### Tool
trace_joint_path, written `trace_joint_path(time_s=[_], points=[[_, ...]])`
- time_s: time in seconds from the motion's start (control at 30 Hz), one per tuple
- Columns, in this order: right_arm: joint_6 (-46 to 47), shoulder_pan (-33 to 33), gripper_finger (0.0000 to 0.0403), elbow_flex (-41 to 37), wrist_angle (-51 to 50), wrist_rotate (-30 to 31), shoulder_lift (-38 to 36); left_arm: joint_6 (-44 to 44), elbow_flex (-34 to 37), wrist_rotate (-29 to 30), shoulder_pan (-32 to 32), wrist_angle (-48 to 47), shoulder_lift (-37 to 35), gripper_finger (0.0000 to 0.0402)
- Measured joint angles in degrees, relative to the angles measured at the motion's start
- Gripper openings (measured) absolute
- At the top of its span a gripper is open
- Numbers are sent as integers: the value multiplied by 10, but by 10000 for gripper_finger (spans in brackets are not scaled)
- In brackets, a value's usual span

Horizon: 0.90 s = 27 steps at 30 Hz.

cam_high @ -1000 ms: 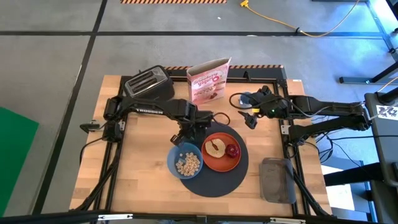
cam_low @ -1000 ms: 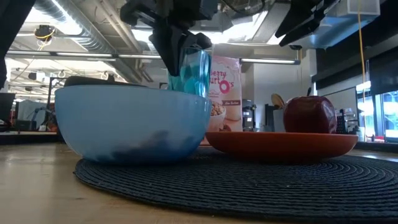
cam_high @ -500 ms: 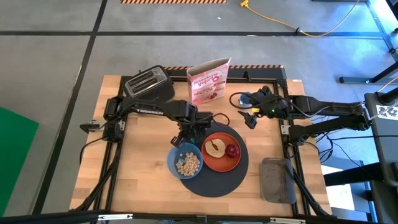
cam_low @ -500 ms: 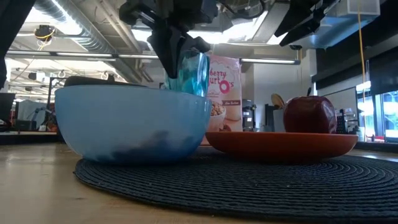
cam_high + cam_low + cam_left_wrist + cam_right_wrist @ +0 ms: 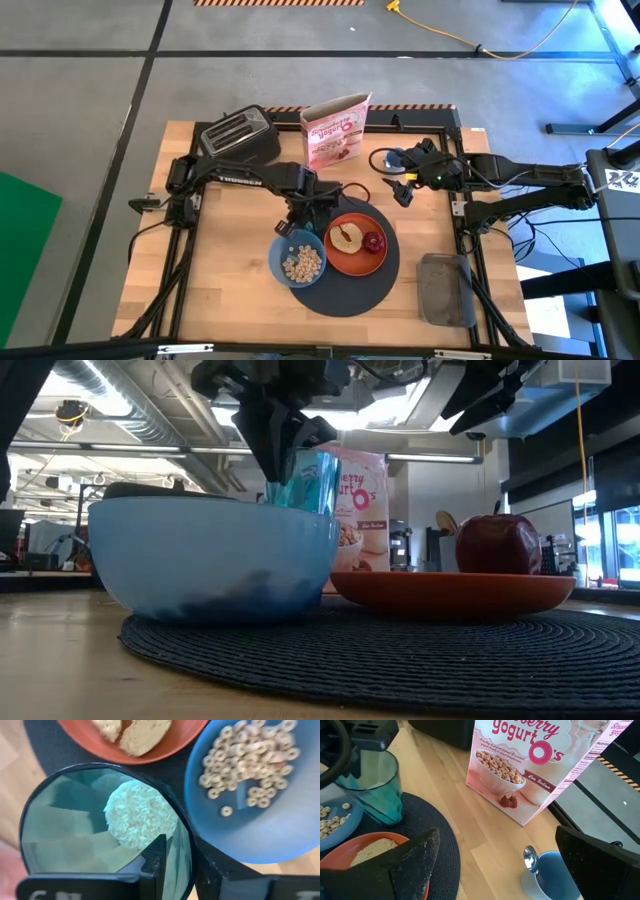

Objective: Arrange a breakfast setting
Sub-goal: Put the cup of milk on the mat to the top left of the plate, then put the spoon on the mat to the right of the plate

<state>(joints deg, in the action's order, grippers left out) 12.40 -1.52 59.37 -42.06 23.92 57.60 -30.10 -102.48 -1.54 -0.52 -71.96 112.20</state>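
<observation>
The left gripper, opening on the glass, has set it down at the mat's back edge; release is under way. The right gripper waits open.

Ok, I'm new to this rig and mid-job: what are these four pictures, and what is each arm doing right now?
Two dark robot arms work at a wooden table. One picture looks straight down, one sits at table height, and one rides on each wrist.

On the table lies a round dark-grey mat with a blue bowl of cereal and an orange plate carrying toast and a red apple. Behind stand a toaster and a cereal box.

The left gripper is opening its jaws on the rim of a pale-green glass, at the mat's edge beside the bowl. The right gripper waits, jaws open, near a blue cup holding a spoon.
</observation>
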Motion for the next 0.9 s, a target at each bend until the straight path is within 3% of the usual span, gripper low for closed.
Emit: trace_joint_path(time_s=[0.17,0.53,0.73,0.9], points=[[6,0,388,0,0,0,0,30,0,44,-2,-8,-4,101],[10,0,388,0,20,1,0,61,1,39,-25,-25,-15,149],[23,-5,388,0,11,51,2,87,0,40,-43,-14,-34,164],[13,-50,381,0,-3,0,13,104,1,87,-60,-9,-63,172]])
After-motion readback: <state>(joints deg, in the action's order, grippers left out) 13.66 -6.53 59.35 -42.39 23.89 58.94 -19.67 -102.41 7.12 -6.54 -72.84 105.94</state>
